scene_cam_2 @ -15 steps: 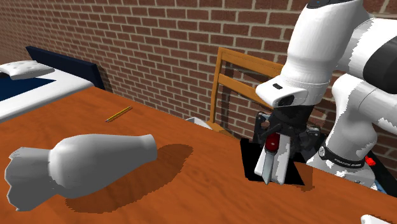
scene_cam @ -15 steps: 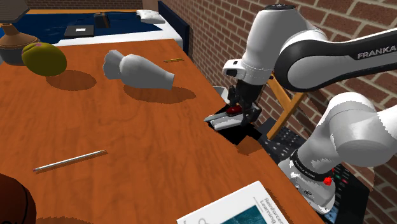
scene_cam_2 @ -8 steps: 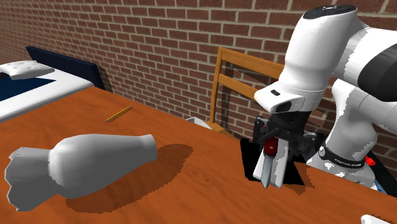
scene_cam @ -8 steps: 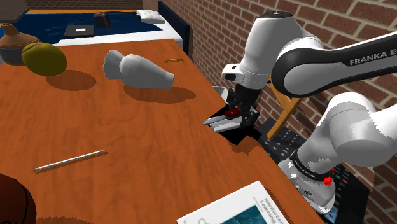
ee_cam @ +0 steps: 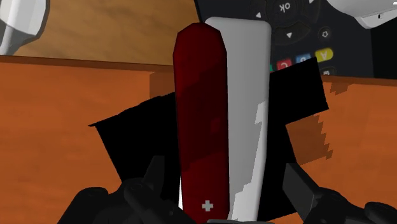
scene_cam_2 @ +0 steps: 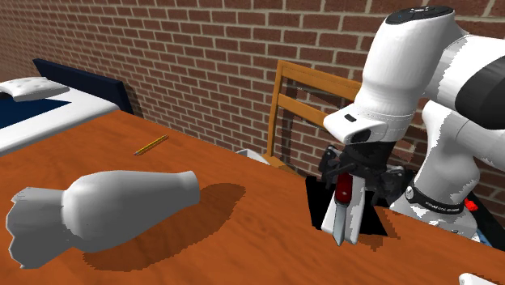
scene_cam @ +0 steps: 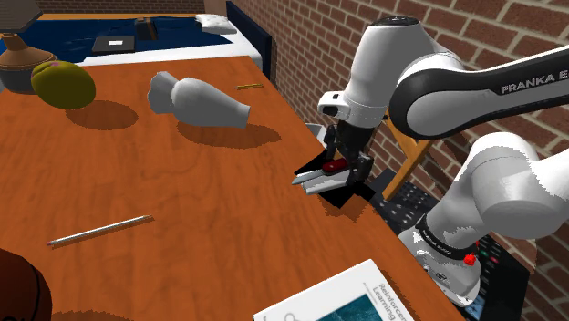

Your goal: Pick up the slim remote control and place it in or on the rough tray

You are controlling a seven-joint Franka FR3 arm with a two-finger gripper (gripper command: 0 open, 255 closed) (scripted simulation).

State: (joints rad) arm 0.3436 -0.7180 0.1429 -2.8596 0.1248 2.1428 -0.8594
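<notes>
A slim light-grey remote (ee_cam: 245, 108) with a dark red, white-cross-marked piece (ee_cam: 200, 114) alongside it hangs lengthwise between my gripper's (ee_cam: 226, 172) fingers. The fingers (ee_cam: 299, 188) stand apart from its sides, so the gripper is open. Below it lies the black tray (ee_cam: 127, 143), on the wooden table's edge. In the shoulder view the gripper (scene_cam: 339, 169) hovers just over the tray (scene_cam: 354, 193), and the remote (scene_cam: 308, 179) slants down toward the table. In the second exterior view the remote (scene_cam_2: 340, 220) points steeply into the tray (scene_cam_2: 317, 202) under the gripper (scene_cam_2: 350, 172).
A white vase (scene_cam: 201, 100) lies on its side mid-table, with a pencil (scene_cam: 248, 87) behind it. A grey rod (scene_cam: 100, 230) and a book (scene_cam: 351, 296) lie nearer. A wooden chair (scene_cam_2: 307, 105) and a brick wall stand beyond the tray; a black buttoned remote (ee_cam: 289, 16) lies off the table.
The fingers have parted from the grey and red item. It has slid a little lower toward the tray. The arm came down slightly a second ago, then held still.
</notes>
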